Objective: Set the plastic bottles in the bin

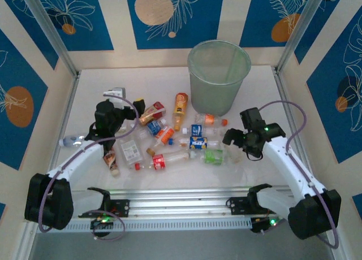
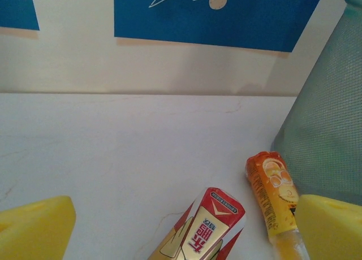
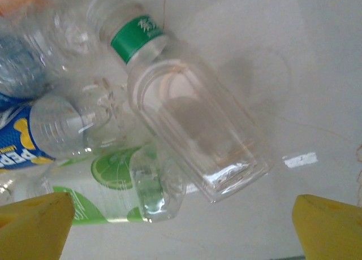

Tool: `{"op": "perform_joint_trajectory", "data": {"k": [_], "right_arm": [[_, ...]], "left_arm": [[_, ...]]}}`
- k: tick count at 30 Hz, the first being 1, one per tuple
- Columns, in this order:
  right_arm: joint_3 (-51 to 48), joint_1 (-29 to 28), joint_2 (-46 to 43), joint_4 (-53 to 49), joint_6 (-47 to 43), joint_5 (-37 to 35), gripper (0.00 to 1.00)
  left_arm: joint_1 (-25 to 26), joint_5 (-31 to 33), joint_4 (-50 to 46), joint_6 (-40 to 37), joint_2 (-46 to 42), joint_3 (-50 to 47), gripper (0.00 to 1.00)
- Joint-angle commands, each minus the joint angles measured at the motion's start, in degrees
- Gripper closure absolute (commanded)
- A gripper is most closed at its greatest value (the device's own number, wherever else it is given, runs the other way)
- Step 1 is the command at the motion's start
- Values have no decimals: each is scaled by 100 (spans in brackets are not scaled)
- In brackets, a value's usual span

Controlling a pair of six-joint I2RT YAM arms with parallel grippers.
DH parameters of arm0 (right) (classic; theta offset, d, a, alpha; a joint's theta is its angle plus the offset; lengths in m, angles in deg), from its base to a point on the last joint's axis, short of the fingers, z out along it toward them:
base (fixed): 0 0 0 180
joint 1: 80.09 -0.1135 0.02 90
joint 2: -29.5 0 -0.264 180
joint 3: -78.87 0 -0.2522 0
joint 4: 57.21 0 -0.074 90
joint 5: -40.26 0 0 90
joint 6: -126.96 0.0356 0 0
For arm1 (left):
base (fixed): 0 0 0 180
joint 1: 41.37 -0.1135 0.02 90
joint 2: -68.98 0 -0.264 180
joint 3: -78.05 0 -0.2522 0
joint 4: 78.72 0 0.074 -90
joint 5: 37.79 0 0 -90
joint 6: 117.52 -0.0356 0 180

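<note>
Clear and amber plastic bottles (image 1: 169, 141) lie on their sides, scattered across the middle of the white table (image 1: 113, 82) between the two arms. One clear bottle (image 1: 72, 140) lies apart near the left edge. The pale grey-green bin (image 1: 219, 76) stands upright at the far side, just beyond the heap.

The left gripper (image 1: 125, 114) has its yellow pads (image 2: 34, 229) spread wide. Its wrist camera picks out a red-and-gold bottle (image 2: 203, 226) and an orange bottle (image 2: 274, 195) just beside the bin wall. The right gripper (image 1: 235, 138) is likewise spread, above a clear square bottle (image 3: 192, 124) with a green band and a lime-labelled bottle (image 3: 107, 186). Bare tabletop lies at the far left.
</note>
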Motion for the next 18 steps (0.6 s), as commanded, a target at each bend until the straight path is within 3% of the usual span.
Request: {"op": "perform_joint_trajectory", "data": {"k": [1, 18], "right_arm": [[164, -155, 233, -387, 171, -161, 1], [191, 206, 1672, 234, -237, -245, 1]], "left_arm": [[36, 90, 23, 157, 1, 108, 0], [42, 191, -36, 32, -214, 25, 0]]}}
